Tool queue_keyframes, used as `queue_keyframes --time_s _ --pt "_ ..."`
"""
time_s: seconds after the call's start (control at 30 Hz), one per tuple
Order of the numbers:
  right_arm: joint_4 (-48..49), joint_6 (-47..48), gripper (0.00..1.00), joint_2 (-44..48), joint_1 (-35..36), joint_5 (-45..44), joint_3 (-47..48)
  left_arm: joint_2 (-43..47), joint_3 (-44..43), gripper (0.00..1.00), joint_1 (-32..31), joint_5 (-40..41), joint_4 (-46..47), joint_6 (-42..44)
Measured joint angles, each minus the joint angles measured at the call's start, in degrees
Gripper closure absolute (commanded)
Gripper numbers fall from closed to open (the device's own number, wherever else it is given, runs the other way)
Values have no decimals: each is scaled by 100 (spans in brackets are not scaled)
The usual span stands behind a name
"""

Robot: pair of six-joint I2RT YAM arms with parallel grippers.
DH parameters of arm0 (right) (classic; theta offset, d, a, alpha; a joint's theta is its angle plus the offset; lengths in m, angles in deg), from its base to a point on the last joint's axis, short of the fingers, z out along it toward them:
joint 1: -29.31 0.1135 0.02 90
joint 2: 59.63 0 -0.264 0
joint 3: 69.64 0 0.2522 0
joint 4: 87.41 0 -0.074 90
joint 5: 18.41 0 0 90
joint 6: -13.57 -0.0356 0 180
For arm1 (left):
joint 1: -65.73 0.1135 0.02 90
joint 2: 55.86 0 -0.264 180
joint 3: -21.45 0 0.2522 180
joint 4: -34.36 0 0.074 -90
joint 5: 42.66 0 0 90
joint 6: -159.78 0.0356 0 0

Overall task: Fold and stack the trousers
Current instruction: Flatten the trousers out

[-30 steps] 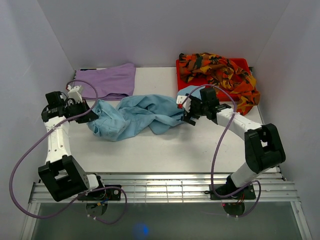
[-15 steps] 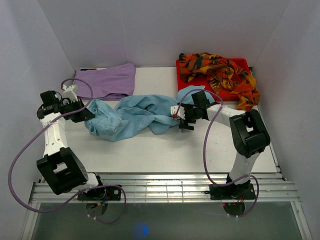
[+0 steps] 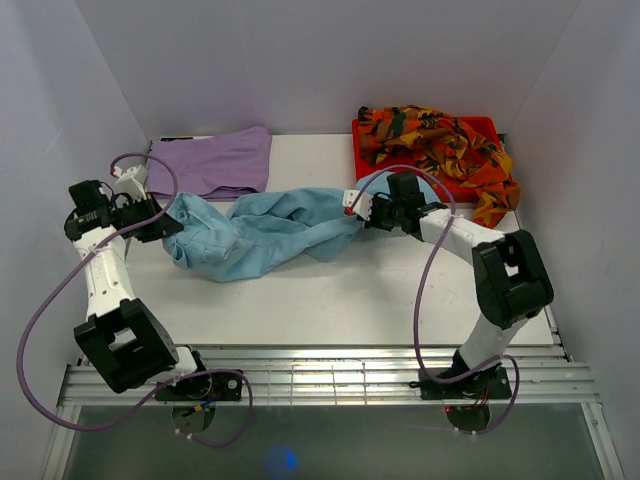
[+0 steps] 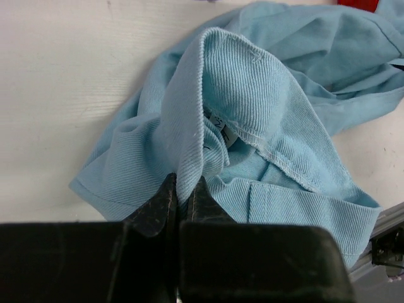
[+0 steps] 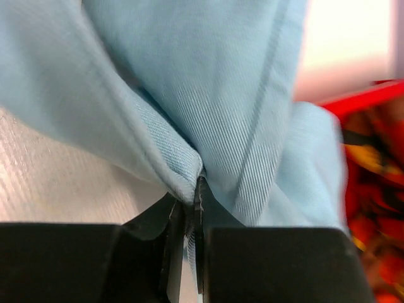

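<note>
A white table (image 3: pixel 330 290) was seen from above, with a red tray (image 3: pixel 358 160) at its far right corner. A crumpled pair of patterned trousers (image 3: pixel 440 140) filled the tray and spilled over its right rim. A flat pair of lilac trousers (image 3: pixel 215 160) lay well to the left of the tray, along the back edge.

The light blue trousers (image 3: pixel 262 232) lay bunched in a long band, running from just in front of the tray's left corner away to the left.

The right gripper (image 3: pixel 362 212), beside the tray's front left corner, had been wide apart a second before. Now its jaws were pinched together on a fold of the blue cloth, as its wrist camera showed close up (image 5: pixel 192 189). The left gripper (image 3: pixel 165 225), at the band's end farthest from the tray, was clamped on a ribbed edge of the same pair (image 4: pixel 183 189) and had drawn further from the tray.

With both ends now held, the pair looked ready to be lifted and pulled straight. Folding had not yet begun.
</note>
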Motion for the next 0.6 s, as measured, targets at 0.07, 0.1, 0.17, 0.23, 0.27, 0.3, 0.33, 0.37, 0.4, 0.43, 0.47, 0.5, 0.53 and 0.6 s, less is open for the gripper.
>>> queue_keyframes --time_s 0.07,0.1,0.17,0.23,0.27,0.3,0.33,0.37,0.4,0.43,0.47,0.5,0.53,0.6 --pt "-105 -68 92 424 -31 -63 -2 48 -83 100 157 -85 0 -11" --pt "-144 -68 92 713 -55 -85 -4 74 -131 100 249 -127 -2 -13" --pt "-214 42 92 1279 -116 -85 -9 109 -232 100 409 -216 -24 -11" --pt "-302 197 92 1759 -151 -44 -9 138 -356 100 590 -323 -57 -4" --pt "-400 258 92 1952 -157 -15 -7 140 -391 100 647 -372 -72 2" --pt "-529 295 92 2085 -166 31 -4 140 -446 100 728 -433 -114 22" --pt "-699 317 92 2194 -166 66 -4 140 -485 100 802 -492 -149 46" --pt "-887 319 92 2275 -166 92 -4 142 -520 100 876 -551 -188 68" --pt "-1082 313 92 2341 -166 90 -4 140 -560 100 962 -614 -238 105" --pt "-1307 306 92 2398 -155 87 -4 140 -584 100 1047 -682 -278 146" --pt "-1554 299 92 2470 -149 79 -4 142 -610 100 1134 -730 -326 184" --pt "-1792 289 92 2573 -149 37 -7 142 -634 100 1217 -782 -363 223" --pt "-2044 282 92 2706 -153 -4 -7 142 -654 100 1292 -833 -387 262" --pt "-2457 267 92 3073 -155 -107 -13 162 -658 100 1388 -938 -439 356"
